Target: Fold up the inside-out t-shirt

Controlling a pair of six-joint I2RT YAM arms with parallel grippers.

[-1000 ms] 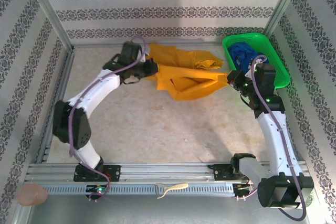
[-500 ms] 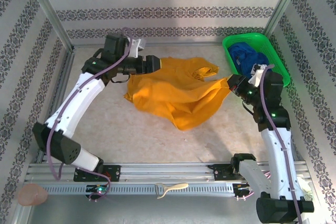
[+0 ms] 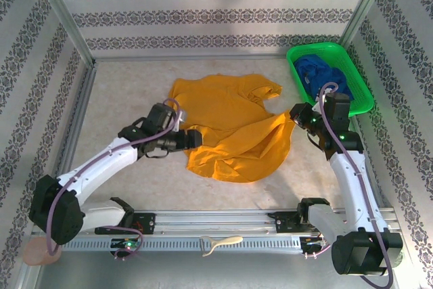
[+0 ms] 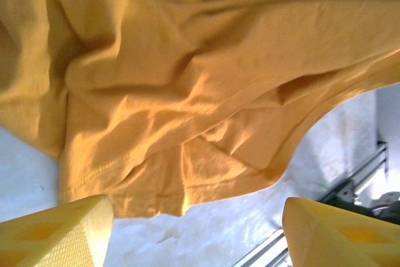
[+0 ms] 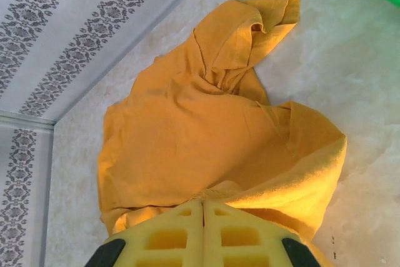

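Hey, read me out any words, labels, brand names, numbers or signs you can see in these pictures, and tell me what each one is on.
No readable text anywhere.
The yellow t-shirt shows a plain face, with no print or tag visible.
The wallpaper carries ornament bands, not letters.
The green basket and the blue cloth bear no lettering I can make out.

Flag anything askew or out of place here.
The t-shirt lies crumpled and skewed, not flat: folds bunch across its middle, and one corner stretches to the right gripper, whose jaws are shut on it. Nothing looks spilled or damaged.
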